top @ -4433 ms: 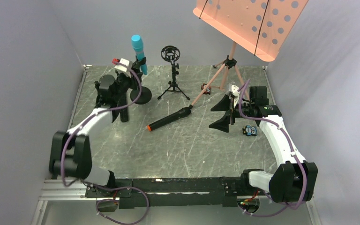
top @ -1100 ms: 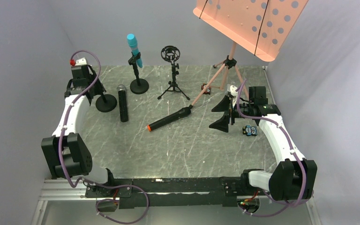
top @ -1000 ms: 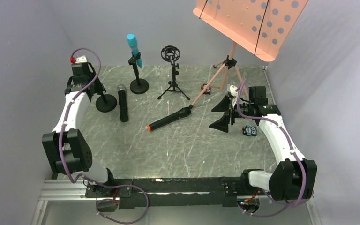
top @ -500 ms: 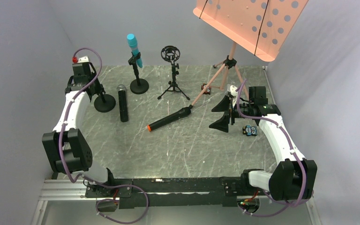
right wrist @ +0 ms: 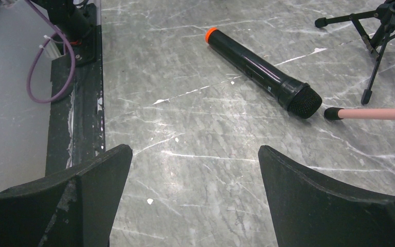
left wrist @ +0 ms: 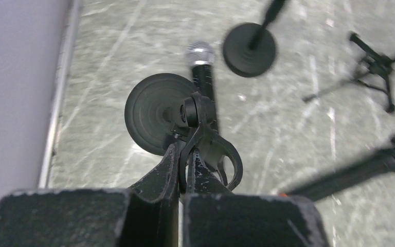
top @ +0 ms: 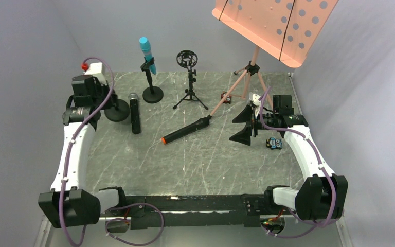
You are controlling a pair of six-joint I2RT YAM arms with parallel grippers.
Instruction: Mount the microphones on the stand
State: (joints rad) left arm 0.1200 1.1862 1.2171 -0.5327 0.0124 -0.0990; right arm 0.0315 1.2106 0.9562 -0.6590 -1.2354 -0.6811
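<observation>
The left gripper [left wrist: 184, 154] has closed fully within the last second. A moment ago it was half open beside the empty stand [top: 114, 109]. Its fingers now meet on the clip [left wrist: 205, 141] at the top of that stand and appear to pinch a thin part of it. The left arm has also begun to move the stand while keeping hold. I take this as the whole stand being picked up so that it can be moved. No microphone is in either gripper yet.

The right gripper [right wrist: 194, 152] stands wide open and holds nothing. It hovers over the surface [top: 211, 159], well apart from the empty stand.

Positions relative to the empty stand:

1. The silver-headed microphone [left wrist: 204, 82] lies flat just beside the stand's round base [left wrist: 149, 116]. Its mesh head points toward the far wall. It has a black body and looks undamaged.
2. The cyan microphone [top: 147, 54] is already seated, slightly tilted, in the next round-base stand [top: 152, 94], just beyond the empty one.
3. The orange-ended microphone [top: 185, 130] lies flat, well apart, toward the right gripper's side.

I judge one of three microphones mounted. The silver-headed one is the likely next item.
</observation>
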